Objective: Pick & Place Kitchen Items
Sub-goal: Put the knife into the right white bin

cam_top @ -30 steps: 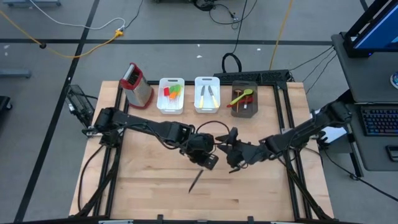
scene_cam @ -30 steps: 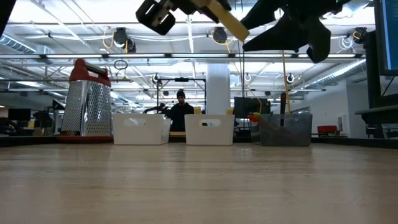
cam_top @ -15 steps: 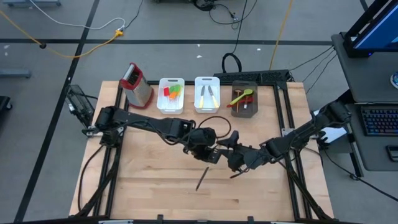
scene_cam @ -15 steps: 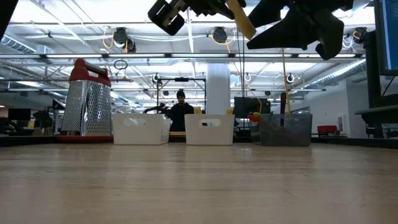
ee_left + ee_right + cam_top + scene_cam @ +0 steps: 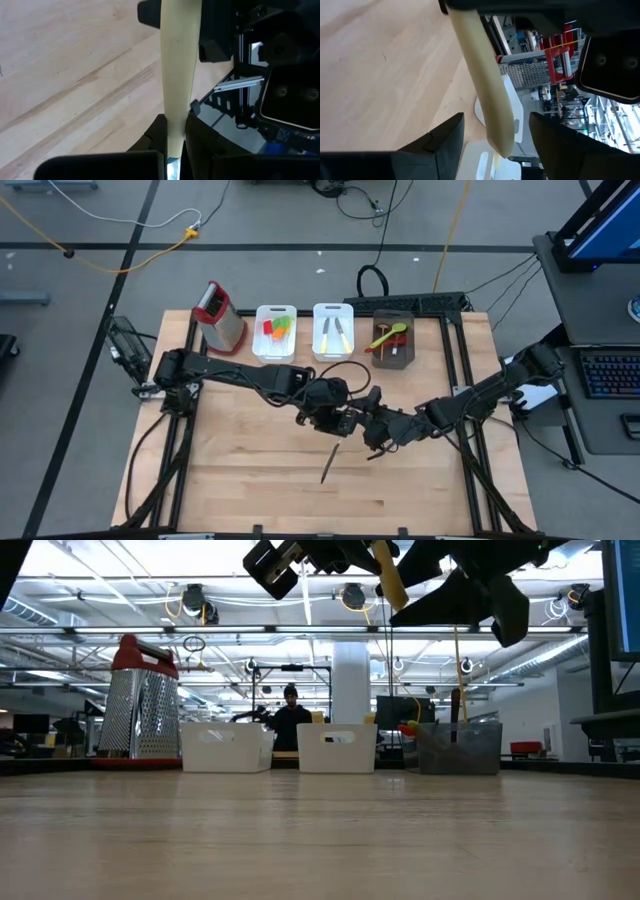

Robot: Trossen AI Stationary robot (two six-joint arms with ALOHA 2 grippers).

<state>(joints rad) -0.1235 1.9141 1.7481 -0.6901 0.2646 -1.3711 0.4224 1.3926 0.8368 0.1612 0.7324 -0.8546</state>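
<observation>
Cream-handled knife (image 5: pixel 178 75) hanging above mid desk (image 5: pixel 250 480), clamped near blade end in left gripper (image 5: pixel 343 423), handle sticking out toward right gripper (image 5: pixel 372 430)

Right gripper spread apart, fingers (image 5: pixel 435 145) flanking handle tip, not gripping

Risk: handover mistimed, left letting go before right is closing, knife dropping to desk

Risk: dark blade (image 5: pixel 328 464) swinging, arms crowding close, wrists possibly colliding

White bin with other knives (image 5: pixel 333 332) waiting well apart at desk's far edge
</observation>
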